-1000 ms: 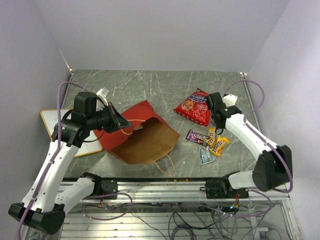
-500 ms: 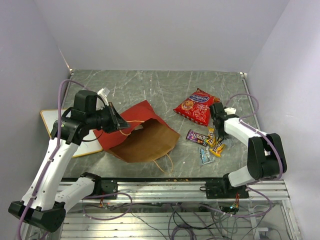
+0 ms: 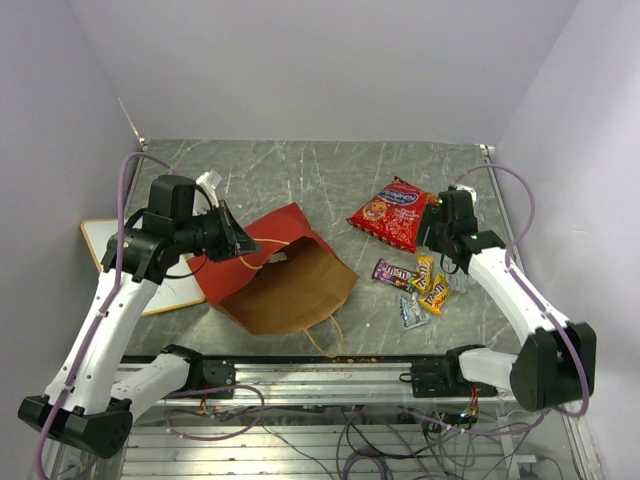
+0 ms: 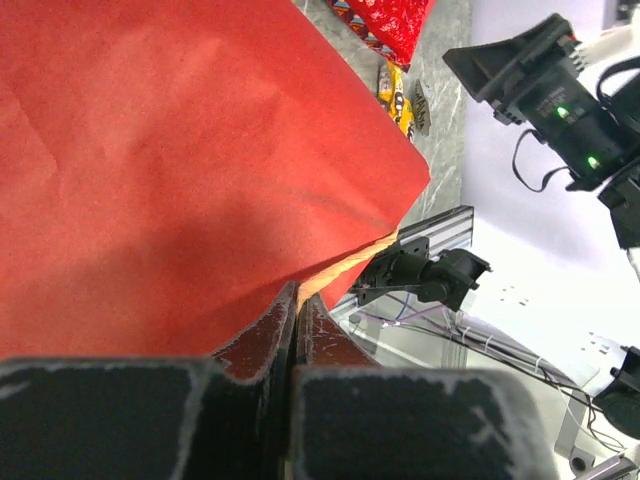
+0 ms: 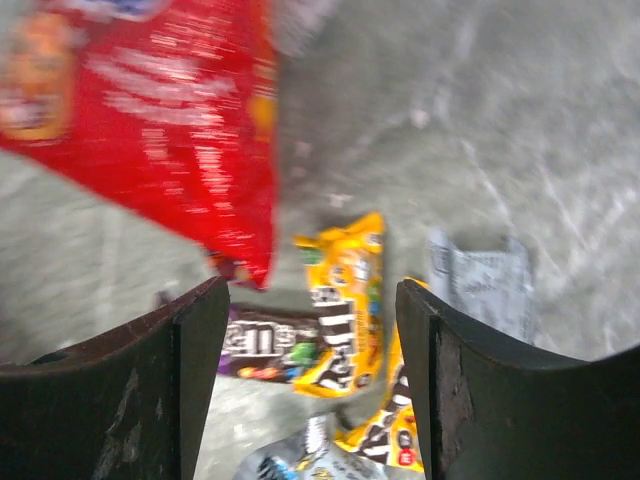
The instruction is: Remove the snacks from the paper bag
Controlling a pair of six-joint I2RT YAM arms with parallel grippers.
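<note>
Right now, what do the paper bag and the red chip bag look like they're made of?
The paper bag looks like matte kraft paper: brown inside, red outside, softly creased, no shine. The chip bag looks like thin glossy plastic or foil film, crinkled, with bright glints on it.

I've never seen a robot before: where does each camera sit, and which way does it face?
Top: above and behind the arms, facing down at the table; both arms show.
Left wrist: on the left arm, facing along the left gripper, shut on the paper bag, its red panel filling the view.
Right wrist: on the right arm, facing down through the open right gripper at the candy.
Shared: both wrist views catch the chip bag and candy.
</note>
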